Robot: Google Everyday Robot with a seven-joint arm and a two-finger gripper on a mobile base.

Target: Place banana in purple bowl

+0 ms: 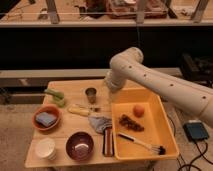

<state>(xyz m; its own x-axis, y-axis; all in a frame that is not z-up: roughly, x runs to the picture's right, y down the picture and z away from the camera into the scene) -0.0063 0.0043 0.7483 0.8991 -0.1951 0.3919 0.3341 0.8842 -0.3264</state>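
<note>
The 1 white arm I am running reaches in from the right and bends down over the middle of the wooden table (65, 131), its gripper (110, 94) high above the far-left corner of the yellow tray (157, 120), just right of a small metal cup (91, 94). From this angle the wrist covers the tool end, and I cannot tell whether the gripper is released or clenched; I see nothing in it. The banana (78, 111) lies flat on the tabletop, in front of the metal cup and left of a crumpled grey cloth (100, 123), well clear of the gripper. The purple bowl (80, 146) sits upright at the front edge of the table, nearer the camera than the banana and apart from it, its dark purple inside showing. A white cup (46, 148) stands just left of the bowl. Further back on the left, an orange bowl (47, 119) holds a blue-grey sponge, and a green vegetable (55, 95) rests behind it. Inside the tray are 1 round orange fruit (139, 110), a dark cluster (131, 123) I cannot identify, and a long-handled brush (142, 144). A dark red bar (108, 141) lies along the tray's left wall.
</note>
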